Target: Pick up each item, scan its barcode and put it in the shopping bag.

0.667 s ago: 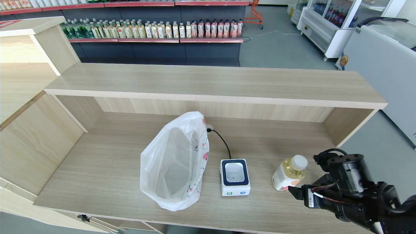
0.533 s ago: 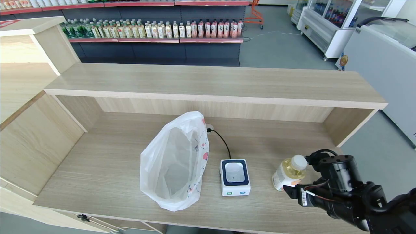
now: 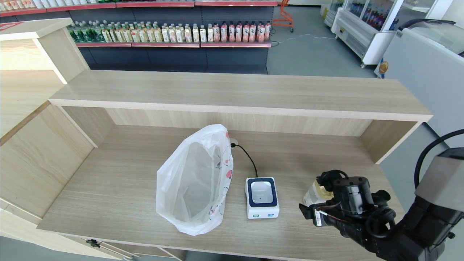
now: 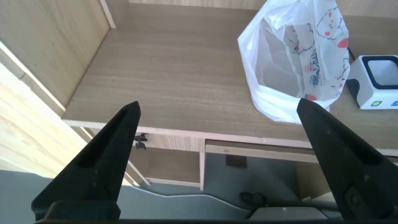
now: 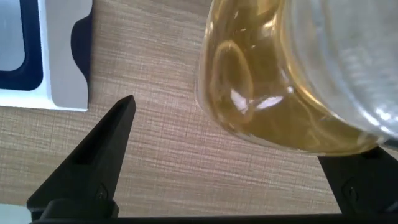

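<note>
The right gripper has its fingers spread wide, with the bottle standing between them. One finger is clearly apart from the bottle, with bare wood between. The tip of the other is hidden behind the bottle's curve, so I cannot tell whether it touches. From the head view the black wrist covers most of the bottle; only a strip of label and shoulder shows, and the cap is hidden. The bottle holds a clear yellow liquid and stands upright on the counter, near the right end, just beside the scanner.

The left gripper hangs off the counter's near edge with its fingers wide apart and nothing between them.

The scanner is a small white box with a dark-framed window facing up. A black cable runs from it toward the back wall, and its far end passes behind the bag. The bag stands just beside the scanner on the left, a thin white film with red prints. Its mouth is open toward the near edge, and wood shows dimly through its side. A raised ledge runs above the back of the counter. Beyond it are shelves of bottles and freezers.
</note>
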Motion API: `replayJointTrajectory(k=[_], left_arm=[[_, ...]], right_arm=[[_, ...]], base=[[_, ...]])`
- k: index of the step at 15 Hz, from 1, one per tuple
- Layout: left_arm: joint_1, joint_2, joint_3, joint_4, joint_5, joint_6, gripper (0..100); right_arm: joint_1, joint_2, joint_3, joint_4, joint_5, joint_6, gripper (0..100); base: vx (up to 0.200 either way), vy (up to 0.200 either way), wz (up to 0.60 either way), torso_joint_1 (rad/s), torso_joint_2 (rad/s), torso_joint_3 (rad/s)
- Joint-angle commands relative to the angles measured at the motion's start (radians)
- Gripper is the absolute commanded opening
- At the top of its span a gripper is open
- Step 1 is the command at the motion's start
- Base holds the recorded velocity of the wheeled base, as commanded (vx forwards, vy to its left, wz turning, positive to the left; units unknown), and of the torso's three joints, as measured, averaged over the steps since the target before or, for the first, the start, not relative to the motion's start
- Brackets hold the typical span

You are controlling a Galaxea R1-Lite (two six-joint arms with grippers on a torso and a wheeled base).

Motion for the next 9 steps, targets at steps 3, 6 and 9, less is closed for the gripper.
replayJointTrajectory(k=[3,6,9], left_arm=[[0.000,0.000,0.000,0.000,0.000,0.000,100],[0.000,0.000,0.000,0.000,0.000,0.000,100],[0.000,0.000,0.000,0.000,0.000,0.000,100]], right_arm=[[0.024,0.047,-0.035,-0.037,0.001,-0.056,100],[0.024,0.084,-0.038,-0.123,0.001,-0.142,100],[0.024,0.104,-0.052,-0.148,0.001,-0.170,100]], base=[[0.000,0.000,0.00,0.000,0.00,0.000],[0.000,0.000,0.00,0.000,0.00,0.000],[0.000,0.000,0.00,0.000,0.00,0.000]])
